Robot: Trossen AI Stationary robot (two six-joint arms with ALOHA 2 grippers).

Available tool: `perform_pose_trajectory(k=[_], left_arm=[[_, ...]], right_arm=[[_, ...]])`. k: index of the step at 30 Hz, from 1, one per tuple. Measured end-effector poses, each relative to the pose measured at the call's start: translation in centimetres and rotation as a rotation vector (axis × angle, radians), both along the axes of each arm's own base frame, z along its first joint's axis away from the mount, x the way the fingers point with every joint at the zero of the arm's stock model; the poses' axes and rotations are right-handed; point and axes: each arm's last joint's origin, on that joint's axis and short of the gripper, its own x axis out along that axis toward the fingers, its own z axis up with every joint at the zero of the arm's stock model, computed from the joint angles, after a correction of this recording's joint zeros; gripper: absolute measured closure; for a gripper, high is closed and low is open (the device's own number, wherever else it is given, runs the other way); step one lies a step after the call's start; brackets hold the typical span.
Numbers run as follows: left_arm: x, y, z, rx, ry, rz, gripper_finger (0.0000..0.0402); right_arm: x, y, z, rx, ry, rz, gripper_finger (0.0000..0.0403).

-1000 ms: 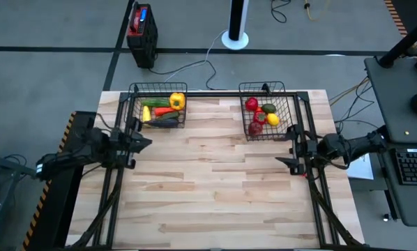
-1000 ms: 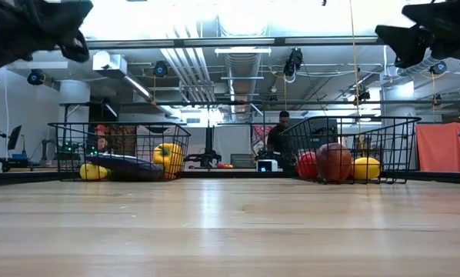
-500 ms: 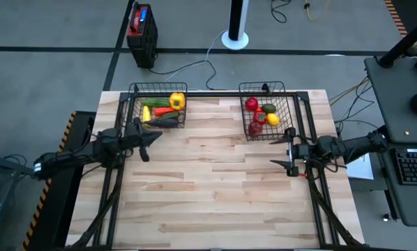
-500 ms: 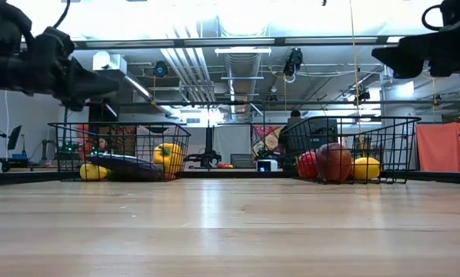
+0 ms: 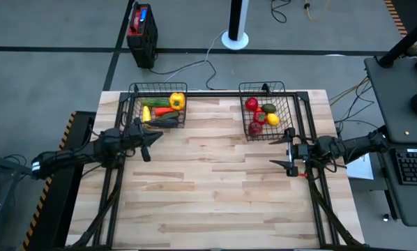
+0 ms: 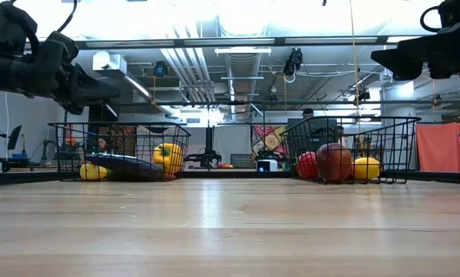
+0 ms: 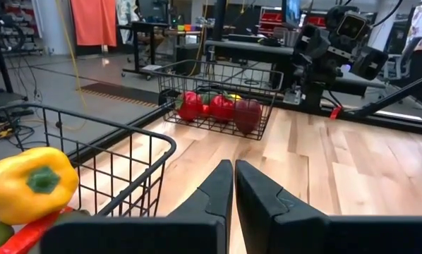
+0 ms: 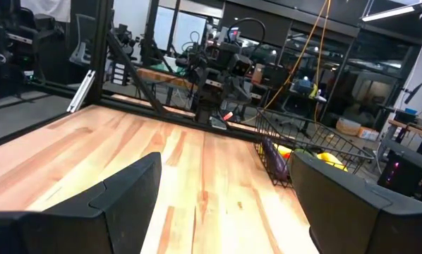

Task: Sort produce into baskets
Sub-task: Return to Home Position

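Two black wire baskets stand at the table's far edge. The left basket (image 5: 158, 104) holds a yellow pepper (image 5: 177, 101), a carrot, green pieces and a dark eggplant (image 6: 122, 165). The right basket (image 5: 268, 118) holds a red apple, red peppers, a green piece and a yellow lemon (image 5: 273, 119). My left gripper (image 5: 151, 137) is shut and level above the table, just near of the left basket; its fingers (image 7: 233, 180) hold nothing. My right gripper (image 5: 282, 157) is open and level, near of the right basket, with nothing between its fingers (image 8: 126, 187).
The bare wooden tabletop (image 5: 208, 188) stretches between the two arms. A red-and-black box (image 5: 142, 24) and a white pole base (image 5: 235, 38) stand on the floor beyond the far edge. A desk with a keyboard (image 5: 411, 167) is off the right edge.
My left gripper has sunk and tipped to level, its tips swinging out over the table toward the right edge, still shut. My right gripper has tipped slightly toward level, still open. Both have since kept still. The produce has not moved.
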Motion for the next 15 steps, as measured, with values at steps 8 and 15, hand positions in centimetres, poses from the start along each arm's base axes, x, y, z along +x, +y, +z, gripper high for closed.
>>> perform_pose_trajectory(k=[8, 15], left_arm=[[0.07, 0.02, -0.09, -0.003, 0.012, 0.0, 0.04], [0.07, 0.02, -0.08, -0.003, 0.011, 0.0, 0.04]], right_arm=[[0.0, 0.0, -0.01, 0.0, 0.0, 0.0, 0.0099], [0.0, 0.0, -0.01, 0.0, 0.0, 0.0, 0.0099]])
